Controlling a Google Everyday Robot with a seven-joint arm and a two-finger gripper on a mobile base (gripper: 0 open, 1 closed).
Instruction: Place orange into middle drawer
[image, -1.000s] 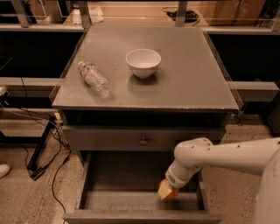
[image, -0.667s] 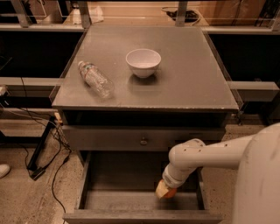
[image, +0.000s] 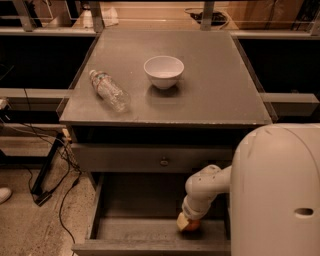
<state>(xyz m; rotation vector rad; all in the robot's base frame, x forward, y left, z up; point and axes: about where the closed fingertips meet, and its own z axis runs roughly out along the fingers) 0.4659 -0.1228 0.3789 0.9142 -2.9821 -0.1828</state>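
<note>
Contact between the gripper (image: 187, 223) and the orange (image: 195, 226) shows low in the open middle drawer (image: 137, 229), below the worktop's (image: 220, 90) front edge toward its right corner. The gripper is clamped on the fruit. A white bowl (image: 163, 71) sits near the worktop's centre, and a clear bottle (image: 109, 91) lies toward the left edge.

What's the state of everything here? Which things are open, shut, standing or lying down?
middle drawer: open.
knobbed drawer above it: shut.
plastic bottle: lying on its side on the cabinet top.
white bowl: upright on the cabinet top, looks empty.
orange: down inside the middle drawer, at the claw; held.
claw: down in the middle drawer's right part, against the orange.
</note>
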